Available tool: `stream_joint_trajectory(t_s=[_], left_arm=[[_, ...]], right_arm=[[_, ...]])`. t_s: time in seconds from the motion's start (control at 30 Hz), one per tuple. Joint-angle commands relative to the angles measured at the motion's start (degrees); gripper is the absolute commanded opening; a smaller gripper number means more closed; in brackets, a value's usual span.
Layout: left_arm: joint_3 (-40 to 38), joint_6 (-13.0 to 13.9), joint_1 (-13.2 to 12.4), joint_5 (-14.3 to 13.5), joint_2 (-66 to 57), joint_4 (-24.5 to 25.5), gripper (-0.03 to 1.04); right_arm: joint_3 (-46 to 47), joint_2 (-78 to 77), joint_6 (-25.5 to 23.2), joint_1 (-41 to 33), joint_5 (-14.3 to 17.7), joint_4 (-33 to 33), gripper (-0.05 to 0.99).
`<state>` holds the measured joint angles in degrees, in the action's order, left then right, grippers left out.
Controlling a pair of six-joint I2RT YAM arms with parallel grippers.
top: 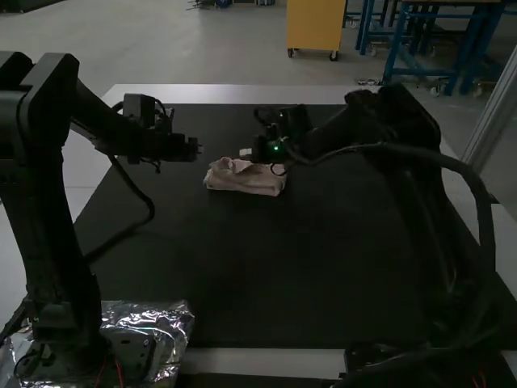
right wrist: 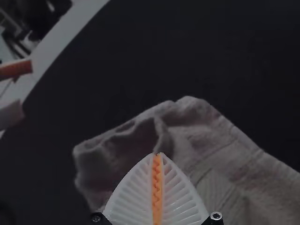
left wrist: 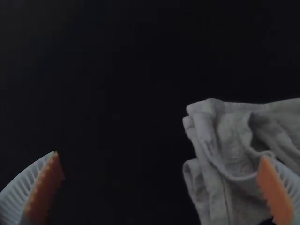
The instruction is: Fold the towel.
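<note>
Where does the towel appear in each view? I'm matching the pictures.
High view: the towel, above centre.
Left wrist view: partly behind one finger of the open left gripper.
Right wrist view: behind the shut right gripper.
Shared landmark: black mat around it.

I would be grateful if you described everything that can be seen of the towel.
The towel is a pale, soft-looking cloth with a stitched seam near one edge, folded into a small oblong bundle of several layers, its upper side rumpled and creased. It rests on the black mat, toward the far side. The shut right gripper is over it; whether they touch, I cannot tell.
</note>
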<state>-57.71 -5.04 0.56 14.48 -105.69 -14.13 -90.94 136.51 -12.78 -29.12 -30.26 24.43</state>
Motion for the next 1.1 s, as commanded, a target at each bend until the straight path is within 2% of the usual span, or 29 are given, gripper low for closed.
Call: stream_joint_trajectory(t_s=[0.0,0.4,1.07], left_arm=[[0.2,-0.1,-0.1,-0.7,1.5,-1.2,0.97],[0.2,-0.6,0.0,-0.7,1.1,-4.6,0.97],[0.7,-0.7,-0.1,-0.6,-0.4,-4.9,0.97]], right_arm=[[-1.0,0.4,-1.8,0.3,-0.5,2.4,-0.02],[-3.9,5.5,-2.7,-0.3,-0.6,3.5,-0.02],[-4.3,9.0,-4.6,-5.0,-0.6,4.6,-0.02]])
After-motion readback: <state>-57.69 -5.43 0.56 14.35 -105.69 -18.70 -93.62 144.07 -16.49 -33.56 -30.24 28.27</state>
